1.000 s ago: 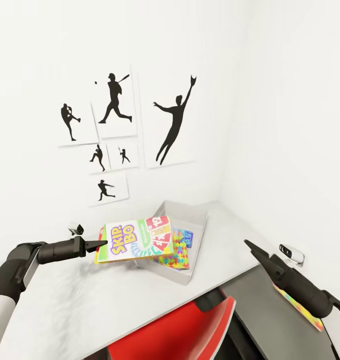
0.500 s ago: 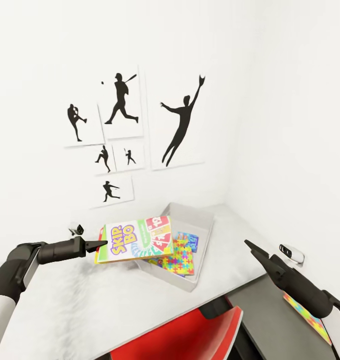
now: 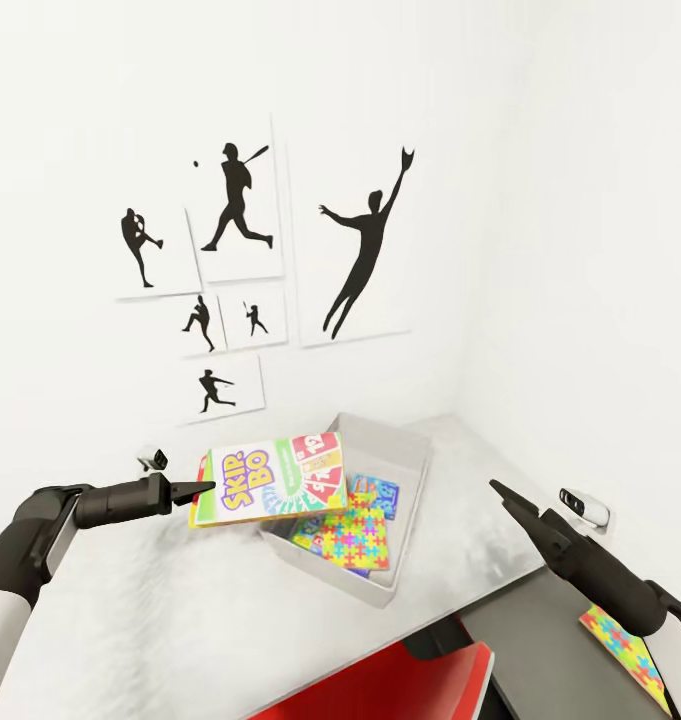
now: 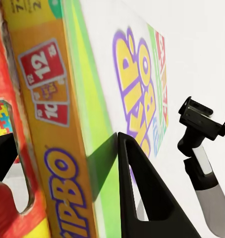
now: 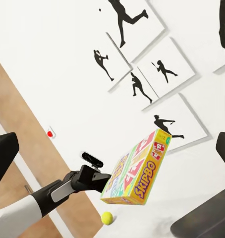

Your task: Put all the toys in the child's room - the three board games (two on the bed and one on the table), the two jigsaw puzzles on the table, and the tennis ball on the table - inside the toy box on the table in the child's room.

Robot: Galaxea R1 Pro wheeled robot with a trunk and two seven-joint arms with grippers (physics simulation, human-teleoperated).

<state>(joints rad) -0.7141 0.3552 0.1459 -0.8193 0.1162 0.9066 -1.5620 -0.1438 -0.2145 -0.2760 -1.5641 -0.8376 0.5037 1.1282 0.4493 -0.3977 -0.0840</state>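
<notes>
My left gripper [image 3: 196, 490] is shut on the left end of a red-and-green Skip-Bo board game [image 3: 272, 477], held flat above the table [image 3: 170, 620] with its far end over the toy box [image 3: 325, 575]. The left wrist view shows that box [image 4: 68, 124] edge-on between the fingers. Inside the grey toy box lie a jigsaw puzzle [image 3: 347, 530] and a blue board game [image 3: 382, 492]. A second jigsaw puzzle [image 3: 625, 645] lies on the lower dark cabinet section under my right arm. My right gripper [image 3: 500, 492] hangs open and empty right of the toy box. The right wrist view shows the tennis ball [image 5: 107, 218] below the held game [image 5: 137, 171].
A red chair [image 3: 380, 685] stands tucked at the table's front edge. White walls meet in a corner just behind the toy box, with black baseball-player pictures [image 3: 245, 210] on the left wall. Bare tabletop stretches left of the toy box.
The whole picture has shifted, so the camera moved: the toy box sits slightly lower in view. Both arms keep their pose, and the left still holds the board game.
</notes>
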